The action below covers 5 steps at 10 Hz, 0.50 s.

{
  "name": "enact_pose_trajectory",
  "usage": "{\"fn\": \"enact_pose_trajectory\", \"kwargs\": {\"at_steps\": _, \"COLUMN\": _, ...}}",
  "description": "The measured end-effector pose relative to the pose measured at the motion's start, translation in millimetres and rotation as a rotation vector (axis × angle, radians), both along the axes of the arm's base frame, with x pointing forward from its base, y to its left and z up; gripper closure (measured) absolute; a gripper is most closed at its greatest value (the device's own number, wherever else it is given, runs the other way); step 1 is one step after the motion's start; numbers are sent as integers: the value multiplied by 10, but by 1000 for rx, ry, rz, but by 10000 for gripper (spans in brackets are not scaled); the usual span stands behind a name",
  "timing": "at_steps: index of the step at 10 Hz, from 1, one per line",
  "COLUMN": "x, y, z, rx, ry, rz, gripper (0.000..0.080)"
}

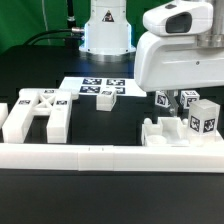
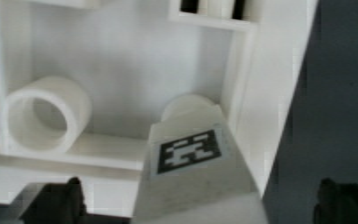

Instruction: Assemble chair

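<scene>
The chair's white plastic parts lie in two groups. A large cross-braced part (image 1: 35,112) lies at the exterior view's left. At the right sit a low bracket-like part (image 1: 163,131) and a blocky tagged piece (image 1: 203,121). My gripper (image 1: 176,100) hangs over this right group. In the wrist view, a white panel with a round ring socket (image 2: 44,115) fills the picture, and a square tagged piece (image 2: 195,152) stands upright on it. My gripper (image 2: 202,205) is open, and its dark fingers (image 2: 55,203) stand apart on either side of the tagged piece without touching it.
The marker board (image 1: 96,88) lies at the back middle, in front of the arm's base (image 1: 106,35). A long white border rail (image 1: 100,157) runs along the front. Small tagged pieces (image 1: 190,98) sit behind the right group.
</scene>
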<state>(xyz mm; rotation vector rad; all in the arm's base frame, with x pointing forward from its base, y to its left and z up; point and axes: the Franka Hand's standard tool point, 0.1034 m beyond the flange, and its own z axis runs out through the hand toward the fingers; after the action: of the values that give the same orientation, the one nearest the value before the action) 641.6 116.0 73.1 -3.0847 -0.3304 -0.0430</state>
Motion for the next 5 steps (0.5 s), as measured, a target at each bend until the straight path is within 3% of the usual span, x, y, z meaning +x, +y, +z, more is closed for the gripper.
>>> {"fn": "enact_pose_trajectory", "kwargs": {"at_steps": 2, "x": 1, "y": -12, "z": -1, "rx": -2, "ry": -3, "rz": 68, "gripper": 150}}
{"fn": "enact_pose_trajectory", "kwargs": {"at_steps": 5, "x": 1, "y": -12, "z": -1, "rx": -2, "ry": -3, "rz": 65, "gripper": 515}}
